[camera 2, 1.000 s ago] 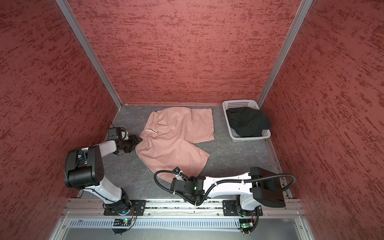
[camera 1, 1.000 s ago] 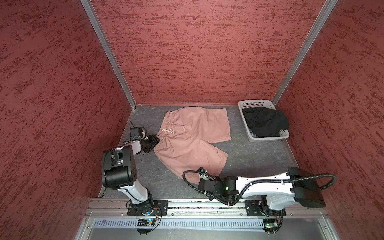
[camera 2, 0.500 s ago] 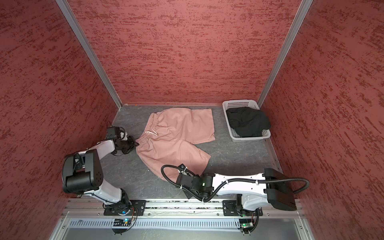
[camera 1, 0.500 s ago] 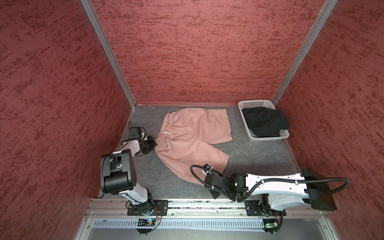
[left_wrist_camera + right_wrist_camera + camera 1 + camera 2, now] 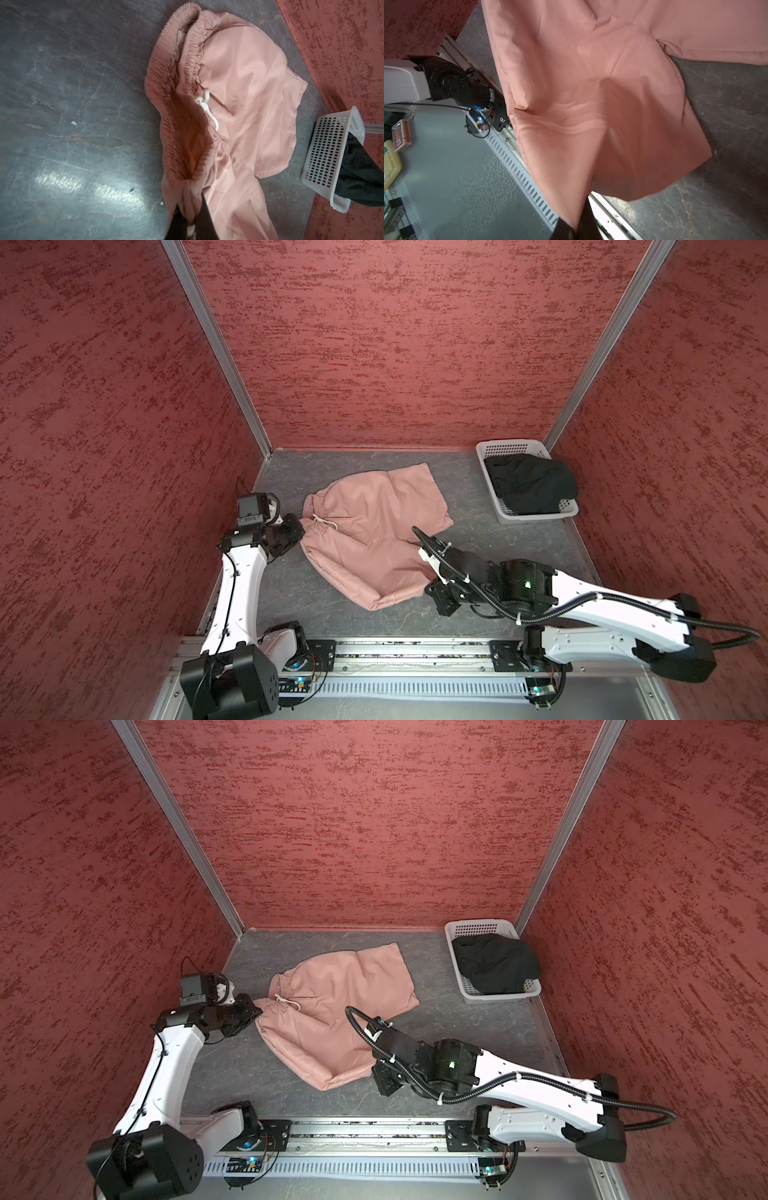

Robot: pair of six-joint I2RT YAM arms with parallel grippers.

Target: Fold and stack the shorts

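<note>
Red textured walls (image 5: 395, 344) enclose a grey floor (image 5: 498, 564). Left gripper (image 5: 190, 217) is clamped on the waistband (image 5: 182, 68) of dusty pink fabric shorts (image 5: 365, 539) at centre; right gripper (image 5: 577, 227) on a leg hem (image 5: 591, 197). Fabric could be pulled loose if overstretched. Black crumpled shorts (image 5: 530, 485) in the white perforated plastic basket (image 5: 536, 517), upper right, are barely resolved.

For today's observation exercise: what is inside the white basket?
Black shorts fill the white perforated basket, spilling over its rim. Anything beneath them is hidden.
</note>
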